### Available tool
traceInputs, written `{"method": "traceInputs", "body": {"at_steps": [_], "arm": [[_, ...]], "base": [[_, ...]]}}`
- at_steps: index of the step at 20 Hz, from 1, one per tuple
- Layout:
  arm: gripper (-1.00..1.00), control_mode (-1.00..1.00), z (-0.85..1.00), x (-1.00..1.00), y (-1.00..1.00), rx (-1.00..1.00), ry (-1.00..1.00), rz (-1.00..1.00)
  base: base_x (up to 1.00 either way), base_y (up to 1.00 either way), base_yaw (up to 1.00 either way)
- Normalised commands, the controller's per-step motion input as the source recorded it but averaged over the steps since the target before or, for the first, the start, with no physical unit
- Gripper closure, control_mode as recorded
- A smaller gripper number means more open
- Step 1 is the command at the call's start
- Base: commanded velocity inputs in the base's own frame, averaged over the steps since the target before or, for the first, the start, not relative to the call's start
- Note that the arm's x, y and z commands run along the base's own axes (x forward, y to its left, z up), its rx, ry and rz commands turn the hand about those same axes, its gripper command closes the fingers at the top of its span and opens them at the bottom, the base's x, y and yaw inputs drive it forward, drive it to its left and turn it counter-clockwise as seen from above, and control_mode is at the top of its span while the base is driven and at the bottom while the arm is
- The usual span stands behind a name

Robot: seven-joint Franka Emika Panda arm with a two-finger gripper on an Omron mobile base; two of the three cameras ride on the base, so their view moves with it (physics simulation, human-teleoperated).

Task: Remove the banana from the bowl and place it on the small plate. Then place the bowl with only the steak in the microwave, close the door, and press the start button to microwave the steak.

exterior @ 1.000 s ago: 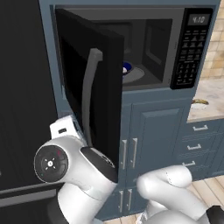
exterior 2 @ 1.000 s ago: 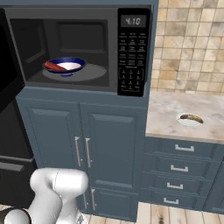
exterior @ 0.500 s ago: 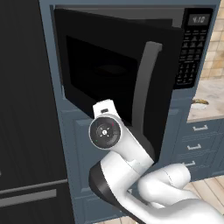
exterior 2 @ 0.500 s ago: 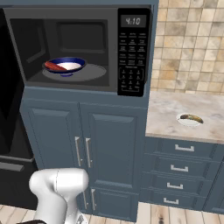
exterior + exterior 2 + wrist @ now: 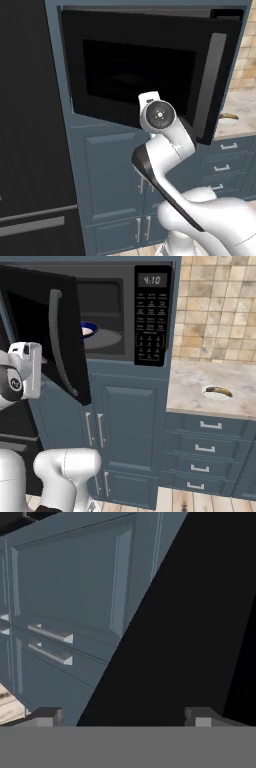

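The microwave (image 5: 125,311) holds the blue-rimmed bowl (image 5: 89,330) on its turntable; the steak is hidden behind the door. The black door (image 5: 47,331) stands partly swung in, its grey handle (image 5: 56,341) facing out. In the left base view the door (image 5: 135,70) covers most of the opening. My gripper (image 5: 122,717) is open, with its fingertips (image 5: 46,716) wide apart against the door's black face and nothing between them. The banana (image 5: 218,390) lies on the small plate (image 5: 216,394) on the counter to the right.
The keypad panel (image 5: 150,323) with a display reading 4:10 sits right of the opening. Blue-grey cabinet doors (image 5: 127,431) are below, drawers (image 5: 205,448) under the marble counter (image 5: 200,381). A tall black appliance (image 5: 27,125) stands to the left.
The door has swung from wide open well toward shut. My arm has risen and moved right along with it, the hand staying against the door.
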Motion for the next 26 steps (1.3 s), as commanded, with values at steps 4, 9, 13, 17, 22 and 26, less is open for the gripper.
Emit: {"method": "traceInputs", "body": {"at_steps": [4, 9, 13, 17, 22, 26], "arm": [[-1.0, -1.0, 0.11, 0.93, -0.34, 0.07, 0.0, 0.0], [-1.0, -1.0, 0.3, 0.81, -0.26, 0.03, 0.0, -0.01], [-1.0, -1.0, 0.34, 0.63, -0.12, 0.0, 0.0, -0.05], [-1.0, -1.0, 0.27, 0.41, -0.11, 0.0, 0.0, -0.08], [-1.0, -1.0, 0.03, 0.61, -0.08, 0.0, 0.0, -0.07], [-1.0, -1.0, 0.0, 0.72, -0.04, 0.0, 0.0, -0.05]], "base": [[0.0, 0.0, 0.0], [0.0, 0.0, 0.0], [0.0, 0.0, 0.0], [0.0, 0.0, 0.0], [0.0, 0.0, 0.0], [0.0, 0.0, 0.0]]}}
